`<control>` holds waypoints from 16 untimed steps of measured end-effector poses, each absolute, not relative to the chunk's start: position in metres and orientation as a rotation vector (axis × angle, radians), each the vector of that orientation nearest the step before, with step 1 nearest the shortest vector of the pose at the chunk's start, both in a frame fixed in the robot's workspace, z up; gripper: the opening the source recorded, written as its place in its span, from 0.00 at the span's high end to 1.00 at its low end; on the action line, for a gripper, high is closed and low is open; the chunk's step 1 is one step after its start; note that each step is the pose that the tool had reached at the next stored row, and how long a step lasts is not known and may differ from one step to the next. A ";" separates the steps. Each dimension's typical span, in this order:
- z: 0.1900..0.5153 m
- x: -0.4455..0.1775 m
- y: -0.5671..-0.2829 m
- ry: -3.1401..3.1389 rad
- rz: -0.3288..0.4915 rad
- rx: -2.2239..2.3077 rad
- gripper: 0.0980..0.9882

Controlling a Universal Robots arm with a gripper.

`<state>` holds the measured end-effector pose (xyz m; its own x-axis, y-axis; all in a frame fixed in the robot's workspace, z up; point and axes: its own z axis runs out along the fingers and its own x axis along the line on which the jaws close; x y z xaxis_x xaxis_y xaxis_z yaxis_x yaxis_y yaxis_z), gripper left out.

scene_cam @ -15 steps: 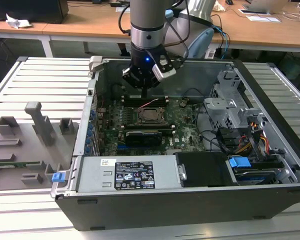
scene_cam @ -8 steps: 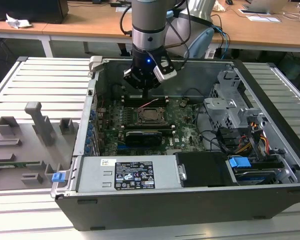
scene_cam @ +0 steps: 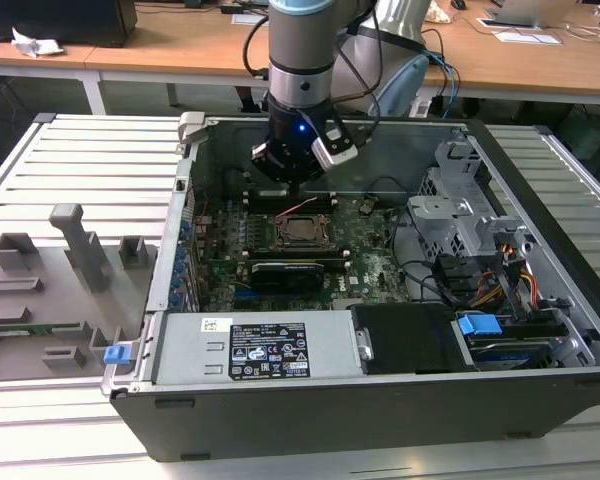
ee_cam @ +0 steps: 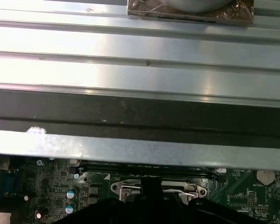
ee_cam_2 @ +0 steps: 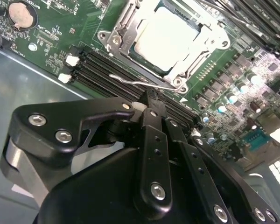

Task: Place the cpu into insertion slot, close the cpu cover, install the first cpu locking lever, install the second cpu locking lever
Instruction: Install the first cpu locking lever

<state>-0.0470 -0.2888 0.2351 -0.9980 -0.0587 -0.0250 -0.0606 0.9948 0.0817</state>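
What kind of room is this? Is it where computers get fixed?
Probably a robot lab or workshop. An open computer case lies on a ribbed metal table, a robot arm reaches down into it, and wooden desks stand behind.

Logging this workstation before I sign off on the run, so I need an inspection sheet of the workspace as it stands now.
Surface: ribbed metal table carrying an open computer case.
Job's things: cpu sits in the insertion slot; cpu cover lies closed over it; a thin locking lever runs along the cover's edge.
Clutter: grey plastic fixtures on the exterior view's left.
Grippers: gripper hangs just above the lever beside the socket, jaws together.
Cables: bundle near the drive bays; hoses on the arm.
Surroundings: wooden desks behind.
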 end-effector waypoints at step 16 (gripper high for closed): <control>0.231 -0.040 -0.286 3.115 0.129 -0.115 0.99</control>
